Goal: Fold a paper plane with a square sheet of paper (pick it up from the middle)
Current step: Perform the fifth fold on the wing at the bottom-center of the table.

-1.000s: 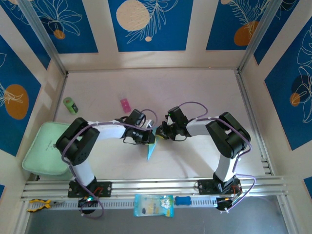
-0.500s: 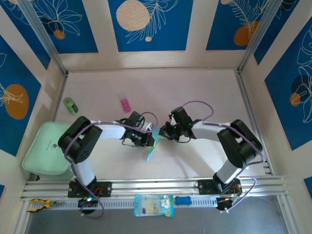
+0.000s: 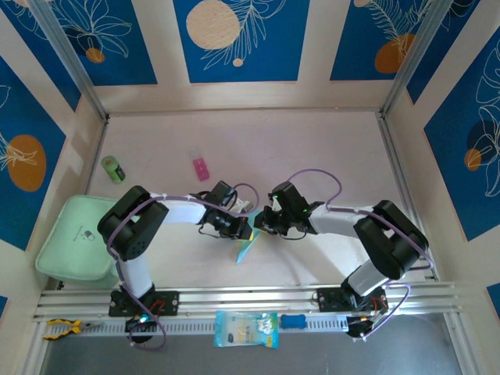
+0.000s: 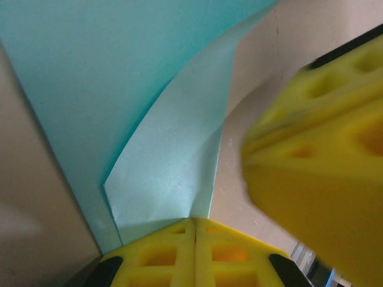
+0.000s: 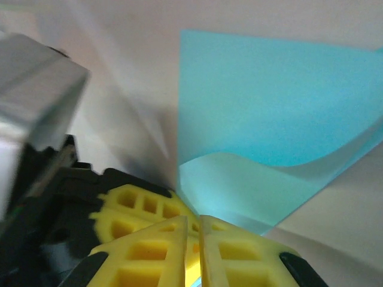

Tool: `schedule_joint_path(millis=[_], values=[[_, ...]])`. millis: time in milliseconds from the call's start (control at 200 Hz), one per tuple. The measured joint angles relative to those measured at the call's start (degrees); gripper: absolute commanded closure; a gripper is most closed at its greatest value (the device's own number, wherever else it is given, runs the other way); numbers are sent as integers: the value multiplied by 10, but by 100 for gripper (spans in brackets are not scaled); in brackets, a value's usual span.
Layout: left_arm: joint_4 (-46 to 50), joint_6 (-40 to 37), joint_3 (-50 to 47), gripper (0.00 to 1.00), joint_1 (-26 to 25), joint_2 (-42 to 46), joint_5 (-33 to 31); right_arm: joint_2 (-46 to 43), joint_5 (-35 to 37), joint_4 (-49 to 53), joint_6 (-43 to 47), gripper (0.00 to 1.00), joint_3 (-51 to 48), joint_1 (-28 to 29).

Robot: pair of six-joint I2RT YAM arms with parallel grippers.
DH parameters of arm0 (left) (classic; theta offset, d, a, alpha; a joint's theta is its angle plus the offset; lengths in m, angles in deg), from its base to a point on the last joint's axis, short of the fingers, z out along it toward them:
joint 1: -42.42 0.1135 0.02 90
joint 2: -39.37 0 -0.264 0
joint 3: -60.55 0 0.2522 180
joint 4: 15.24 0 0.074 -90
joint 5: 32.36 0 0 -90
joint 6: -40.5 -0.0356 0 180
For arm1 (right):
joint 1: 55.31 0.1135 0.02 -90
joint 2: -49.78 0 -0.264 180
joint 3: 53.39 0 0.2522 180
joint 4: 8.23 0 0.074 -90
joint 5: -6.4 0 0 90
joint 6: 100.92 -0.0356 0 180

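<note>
Pale worktop (image 3: pixel 328 156) between blue panels. The square sheet of paper (image 3: pixel 245 248), part-folded, lies near centre, at six o'clock from the left hand (image 3: pixel 242 230) and right hand (image 3: pixel 264 225). The left hand is pressed together, pinching a flap. A fold seems underway; next comes pressing a clean crease.

I see pale table (image 3: pixel 312 148). On it: pink block (image 3: pixel 201 167) upper centre-left, green cyl. (image 3: pixel 113 169) far left, mint pad (image 3: pixel 70 242) at left edge, sheet of paper (image 3: pixel 245 246) centre, mostly flat w/ one flap curled up.
</note>
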Motion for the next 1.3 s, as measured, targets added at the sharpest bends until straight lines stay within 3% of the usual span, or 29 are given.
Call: schedule_joint_path(millis=[245, 950, 1300], values=[[2, 0, 0, 100, 0, 0, 0, 38, 7, -1, 0, 87, 10, -8], [6, 0, 3, 100, 0, 0, -1, 41, 22, 9, 7, 86, 20, -130], [7, 0, 3, 100, -1, 0, -3, -30, 69, 36, 24, 85, 19, -105]])
